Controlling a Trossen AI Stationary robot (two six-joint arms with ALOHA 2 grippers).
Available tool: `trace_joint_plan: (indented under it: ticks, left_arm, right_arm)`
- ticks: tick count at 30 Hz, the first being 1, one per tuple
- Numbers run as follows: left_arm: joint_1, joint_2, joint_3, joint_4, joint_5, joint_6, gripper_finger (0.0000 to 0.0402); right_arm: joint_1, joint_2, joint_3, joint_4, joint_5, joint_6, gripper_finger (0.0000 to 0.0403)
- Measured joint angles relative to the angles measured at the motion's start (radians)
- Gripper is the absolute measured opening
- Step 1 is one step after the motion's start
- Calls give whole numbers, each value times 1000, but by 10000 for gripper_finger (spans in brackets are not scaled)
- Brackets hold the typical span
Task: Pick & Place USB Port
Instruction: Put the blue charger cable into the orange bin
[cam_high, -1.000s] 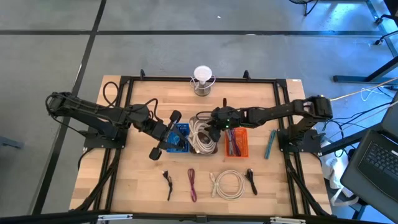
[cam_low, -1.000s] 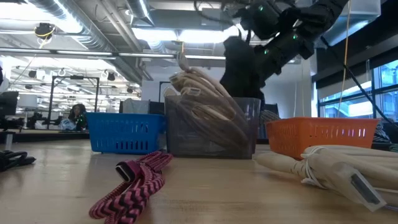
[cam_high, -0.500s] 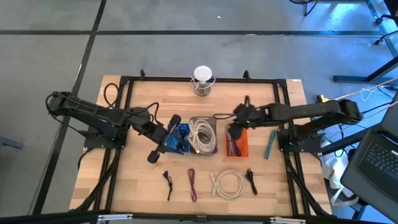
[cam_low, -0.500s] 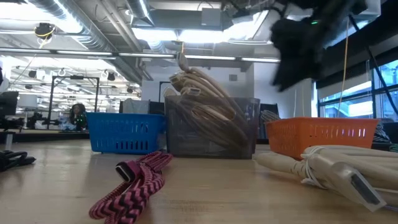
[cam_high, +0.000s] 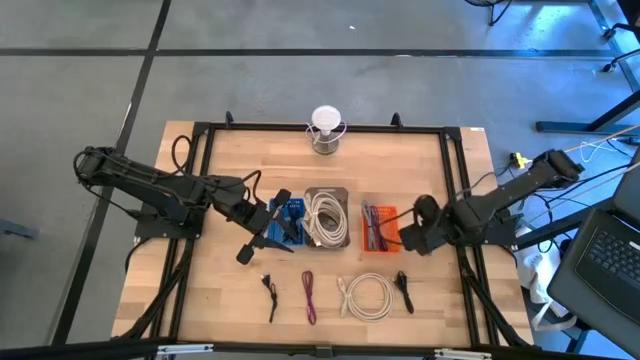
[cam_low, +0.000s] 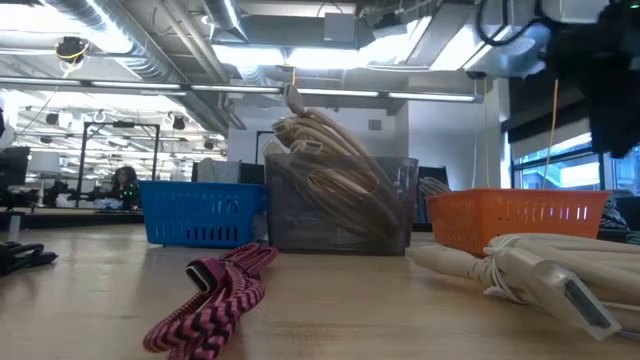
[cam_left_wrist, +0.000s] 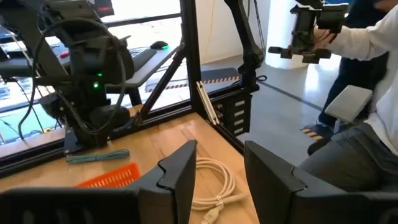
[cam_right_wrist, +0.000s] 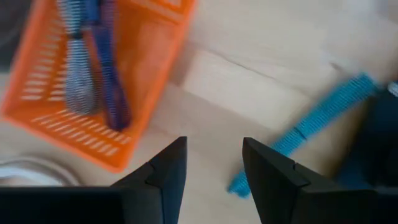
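Observation:
Three small baskets stand mid-table: blue (cam_high: 292, 222), grey (cam_high: 326, 217) holding coiled white cables, and orange (cam_high: 377, 228) holding blue and purple cables (cam_right_wrist: 93, 74). Nearer the table's near edge lie a black cable (cam_high: 270, 295), a magenta cable (cam_high: 308, 297), a white coil (cam_high: 367, 297) and another black cable (cam_high: 403, 290). My left gripper (cam_high: 262, 220) hovers open at the blue basket's left side, holding nothing. My right gripper (cam_high: 412, 232) is open and empty, above the table just right of the orange basket, with a teal cable (cam_right_wrist: 317, 127) beyond its fingers.
A white and metal object (cam_high: 325, 130) stands at the far edge. Black frame rails (cam_high: 455, 170) border the tabletop. In the low view the magenta cable (cam_low: 215, 290) and white coil (cam_low: 540, 270) lie in front of the baskets. A person (cam_left_wrist: 367, 93) stands beyond the table.
My right gripper has swung from above the grey basket toward the table's right edge, past the orange basket, and now sits right of it and slightly nearer. In the low view the arm has left the space over the grey basket.

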Motion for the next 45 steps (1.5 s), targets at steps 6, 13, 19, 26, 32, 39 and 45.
trace_joint_plan:
  ticks: [6, 13, 19, 26, 32, 39, 45]
  left_arm:
    - [0, 0, 0, -19, 0, 1, 127]
    - [0, 0, 0, -46, 0, 1, 127]
    - [0, 0, 0, -46, 0, 1, 127]
    - [0, 0, 0, -46, 0, 1, 127]
    - [0, 0, 0, -45, 0, 1, 127]
    - [0, 0, 0, -45, 0, 1, 127]
    - [0, 0, 0, -45, 0, 1, 127]
  right_arm:
    - [88, 4, -73, -43, -34, 288, 158]
    - [133, 4, -217, 105, -132, 460, 158]
    - [134, 4, -317, 233, -132, 486, 158]
    - [134, 2, -390, 313, -133, 470, 136]
    - [134, 5, -366, 317, -98, 373, 28]
    - [136, 6, -259, 249, 89, 298, 17]
    - [136, 37, -100, 147, 198, 230, 17]
